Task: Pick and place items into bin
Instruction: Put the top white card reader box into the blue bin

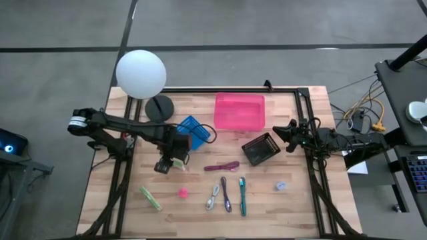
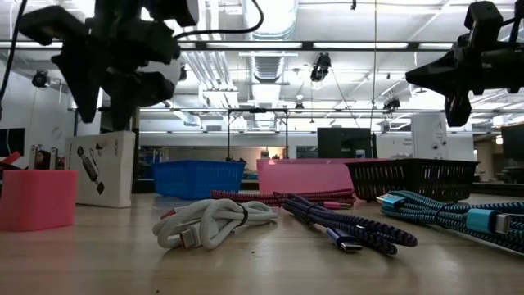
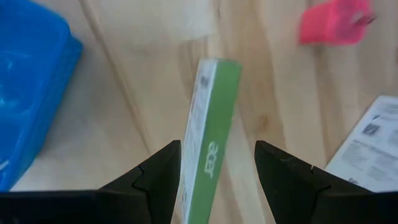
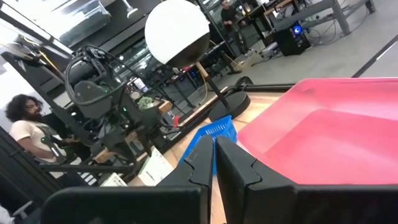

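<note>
Your left end effector [image 1: 170, 162] hung released over the middle of the surface [image 1: 293, 213], just in front of the blue basket [image 1: 193, 132]. In the left wrist view its fingers [image 3: 155, 177] stood apart, with the light green box [image 3: 208, 155] showing between them and a gap on either side. Nothing was grasped. That box [image 1: 150, 198] stood on its thin edge on the surface, below your left end effector. The small pink block [image 1: 182, 193] sat near it, apart from it. Further right, near the front edge, the silver cable [image 1: 213, 198], the purple cable [image 1: 227, 193] and the teal cable [image 1: 242, 195] lay side by side. The maroon cable [image 1: 221, 167] lay crosswise just behind them. The tiny grey piece [image 1: 281, 186] rested alone, further right still. None of these items was in the pink bin [image 1: 239, 111], which stood at the back centre between the blue basket and the black mesh basket [image 1: 261, 148]. Your right end effector [image 1: 288, 135] waited clenched and raised above the surface's right side, beside the black mesh basket. Its fingers [image 4: 199, 162] were pressed together with nothing between them. The white globe lamp [image 1: 141, 73] stood at the back left corner, and a person [image 4: 28, 134] was seated beyond the surface in the right wrist view.
</note>
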Robot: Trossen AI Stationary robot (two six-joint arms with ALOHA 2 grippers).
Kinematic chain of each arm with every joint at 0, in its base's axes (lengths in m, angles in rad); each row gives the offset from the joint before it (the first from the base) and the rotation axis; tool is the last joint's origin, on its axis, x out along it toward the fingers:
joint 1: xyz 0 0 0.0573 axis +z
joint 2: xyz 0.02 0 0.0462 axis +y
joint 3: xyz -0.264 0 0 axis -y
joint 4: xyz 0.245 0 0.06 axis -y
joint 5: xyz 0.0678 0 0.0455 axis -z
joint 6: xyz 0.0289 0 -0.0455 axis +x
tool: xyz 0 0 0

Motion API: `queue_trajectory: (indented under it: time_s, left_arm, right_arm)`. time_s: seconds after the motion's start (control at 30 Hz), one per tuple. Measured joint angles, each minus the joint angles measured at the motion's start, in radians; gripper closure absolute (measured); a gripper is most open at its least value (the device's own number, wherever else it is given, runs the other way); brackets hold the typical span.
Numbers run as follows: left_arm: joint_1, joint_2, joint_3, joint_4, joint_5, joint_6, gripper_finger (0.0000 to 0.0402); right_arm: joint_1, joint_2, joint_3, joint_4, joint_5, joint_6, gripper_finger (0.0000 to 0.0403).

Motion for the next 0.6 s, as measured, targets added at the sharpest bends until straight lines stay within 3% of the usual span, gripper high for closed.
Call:
queue_trajectory:
  time_s: [0.6]
  left_arm:
    - [0.000, -0.002, -0.108, 0.069, -0.039, -0.008, 0.0213]
  right_arm:
    - [0.000, 0.002, 0.000, -0.004, 0.000, 0.000, 0.0394]
